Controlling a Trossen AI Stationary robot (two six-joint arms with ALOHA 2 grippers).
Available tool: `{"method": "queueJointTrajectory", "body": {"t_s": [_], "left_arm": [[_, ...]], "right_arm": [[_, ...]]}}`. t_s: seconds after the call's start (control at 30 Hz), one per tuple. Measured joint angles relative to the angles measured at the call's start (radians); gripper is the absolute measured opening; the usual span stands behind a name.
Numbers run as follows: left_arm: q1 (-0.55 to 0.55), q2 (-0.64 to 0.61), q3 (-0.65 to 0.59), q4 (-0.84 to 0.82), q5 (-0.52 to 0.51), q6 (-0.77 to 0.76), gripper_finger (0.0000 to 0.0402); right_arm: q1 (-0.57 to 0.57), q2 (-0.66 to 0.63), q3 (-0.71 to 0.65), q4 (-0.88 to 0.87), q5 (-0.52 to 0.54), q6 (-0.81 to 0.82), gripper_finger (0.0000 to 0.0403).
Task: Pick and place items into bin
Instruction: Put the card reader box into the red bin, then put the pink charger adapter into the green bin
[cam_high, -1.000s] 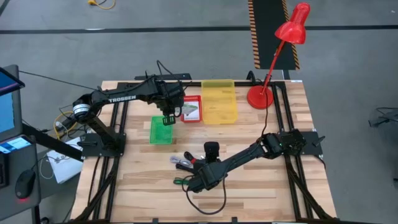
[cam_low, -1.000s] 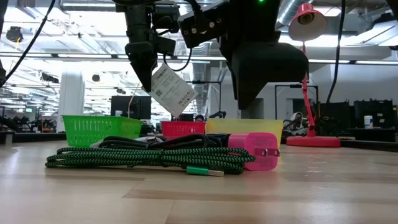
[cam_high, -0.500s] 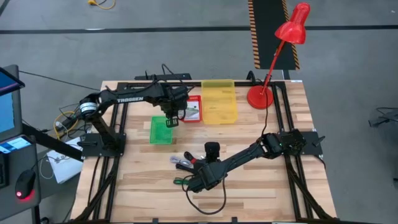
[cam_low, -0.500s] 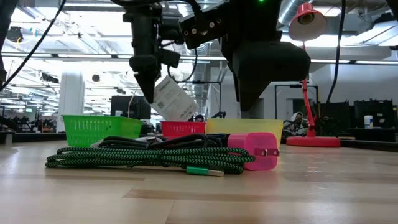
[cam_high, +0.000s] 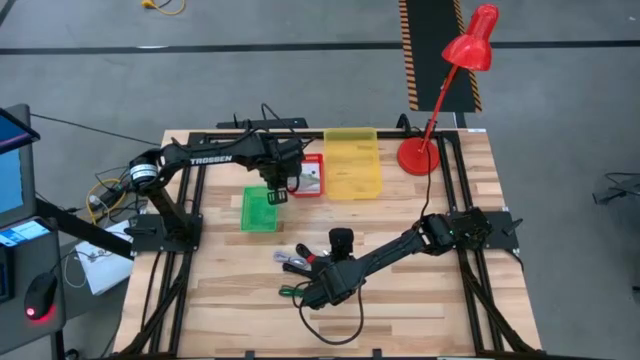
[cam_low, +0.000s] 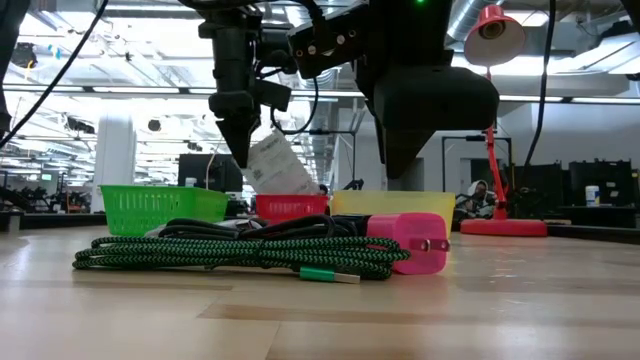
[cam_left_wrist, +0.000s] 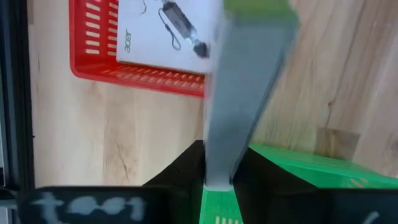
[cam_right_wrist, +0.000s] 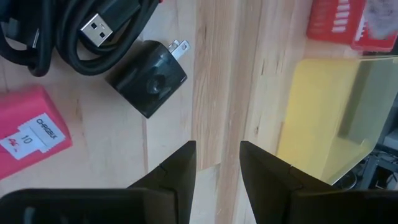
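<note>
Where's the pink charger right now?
In the low view the pink charger lies on the table, touching the green-and-black cable bundle, in front of the yellow bin.

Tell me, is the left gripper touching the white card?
Touching. In the left wrist view the card stands between the left gripper's fingers, its bottom edge pinched there above the green bin.

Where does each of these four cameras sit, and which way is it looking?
High view: overhead, facing down at an angle; both arms over the table and bins.
Low view: table height, facing across; cable, pink charger, arms above.
Left wrist view: behind the left tool, holding a white packet by the red bin.
Right wrist view: behind the right tool; black charger.
Shared: the red bin appears in all.
</note>
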Motion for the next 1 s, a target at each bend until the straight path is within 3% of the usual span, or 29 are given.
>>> {"method": "queueJointTrajectory", "body": {"t_s": [0.37, 0.53, 0.73, 1.0], "left_arm": [[0.0, 0.0, 0.001, -0.023, 0.008, 0.002, 0.0127], [0.0, 0.0, 0.056, -0.086, 0.006, -0.004, 0.0147], [0.0, -0.014, 0.208, -0.212, 0.007, -0.035, 0.0153], [-0.005, -0.065, 0.509, -0.411, -0.016, -0.091, 0.0153]], "right_arm": [[0.0, 0.0, 0.0, 0.0, 0.0, 0.003, 0.0118], [0.0, 0.0, 0.0, 0.0, 0.0, 0.014, 0.0118], [0.0, 0.0, 0.0, 0.0, -0.002, 0.024, 0.0118], [0.001, 0.0, 0.0, 0.0, -0.007, 0.028, 0.0118]]}}
